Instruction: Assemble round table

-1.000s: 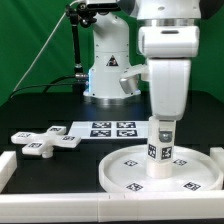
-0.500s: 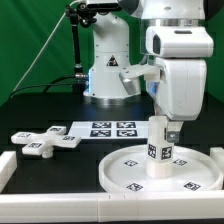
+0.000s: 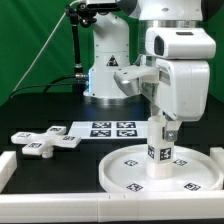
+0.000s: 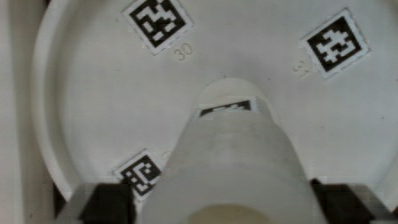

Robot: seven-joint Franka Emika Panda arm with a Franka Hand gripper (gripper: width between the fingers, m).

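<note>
The large rimmed round disc (image 3: 160, 172) lies flat on the table at the front of the exterior view's right. The short thick cylinder leg (image 3: 160, 146) stands upright at the disc's middle, with tags on its side. My gripper (image 3: 162, 126) is around the leg's top from above, and one finger shows on its right side. In the wrist view the leg (image 4: 228, 150) fills the space between the two dark pads (image 4: 107, 205), which sit tight against its sides, with the disc (image 4: 107, 100) below. The cross-shaped foot piece (image 3: 47, 140) lies on the table to the exterior view's left.
The marker board (image 3: 108, 129) lies on the table behind the disc. A plain white bar (image 3: 5, 165) sits at the front left corner. The robot base (image 3: 108, 70) stands at the back. A dark cable (image 3: 50, 80) trails across the back left.
The hand has turned about the upright axis over the leg's top and now shows a different face. The leg stays upright in the same place on the disc.
</note>
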